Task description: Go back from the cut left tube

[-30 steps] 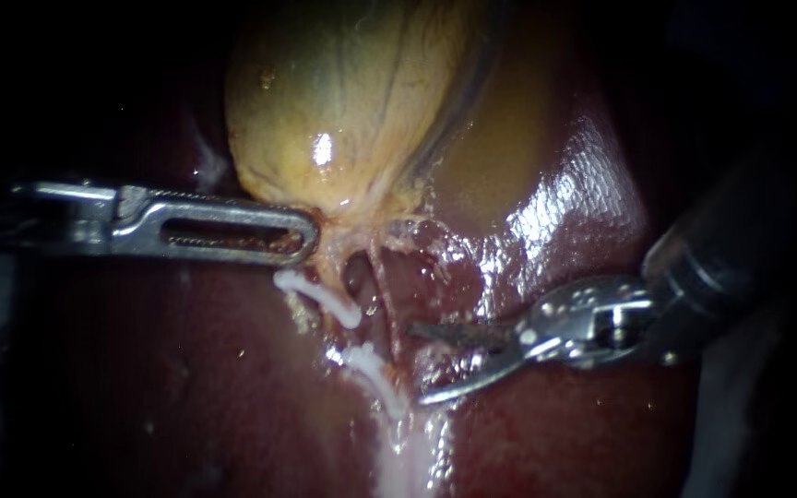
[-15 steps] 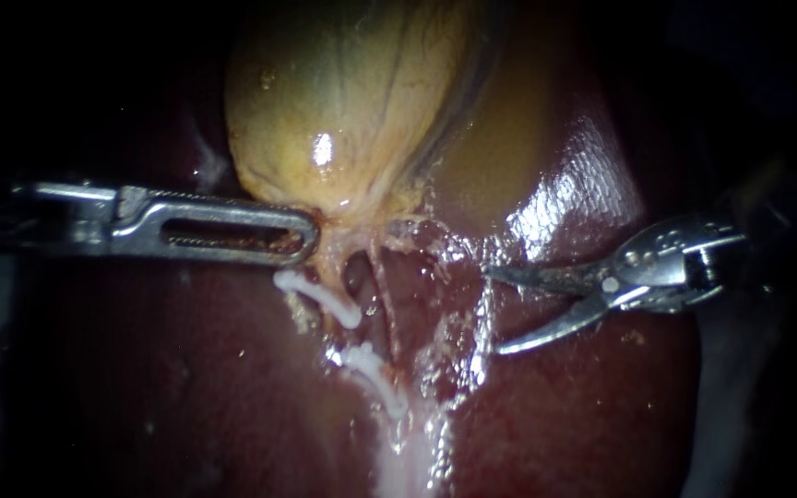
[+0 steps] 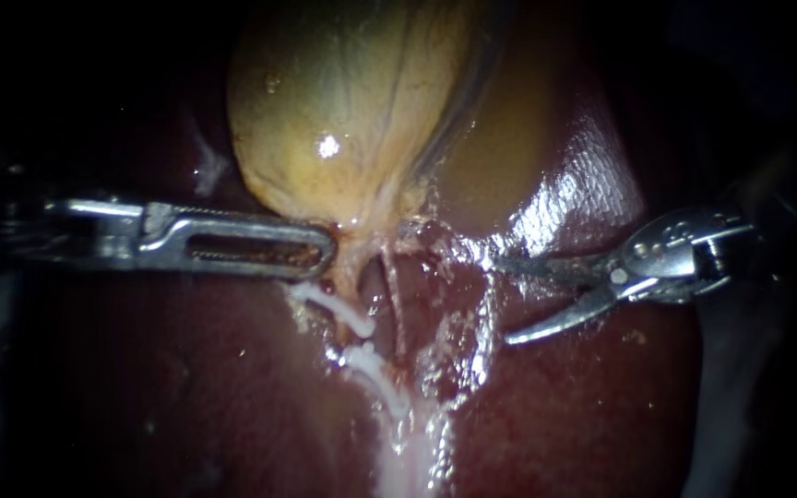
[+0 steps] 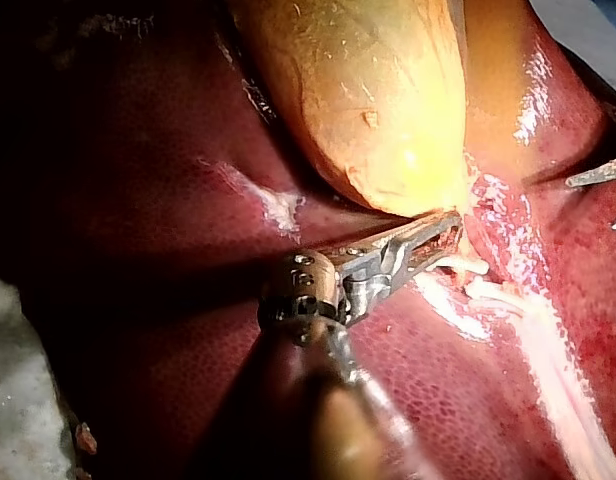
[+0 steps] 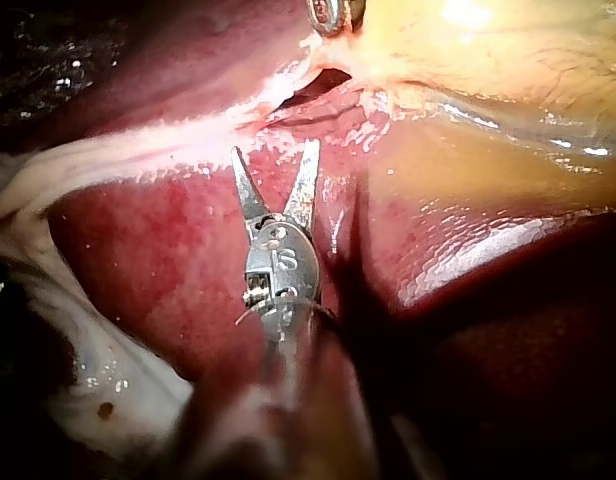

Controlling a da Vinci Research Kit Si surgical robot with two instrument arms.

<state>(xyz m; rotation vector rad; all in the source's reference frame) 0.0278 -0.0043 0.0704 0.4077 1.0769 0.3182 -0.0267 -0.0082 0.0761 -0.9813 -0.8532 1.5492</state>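
Gallbladder point(image 3: 343, 101): top centre of the endoscope view, lying on the liver, its neck pointing down.
Liver point(image 3: 592, 194): under everything, spreading out to both sides and below.
Left tool point(image 3: 314, 250): comes in level from the left, with its tip on the gallbladder's neck.
Upper clip point(image 3: 339, 311): just below the left tool's tip, slanting down to the right.
Lower clip point(image 3: 375, 369): just below the upper clip, a small gap between them.
Thin tube point(image 3: 397, 318): just right of the clips, running down from the neck.
Right tool point(image 3: 505, 301): right of the thin tube and the clips, apart from them, over the liver, tips pointing left.
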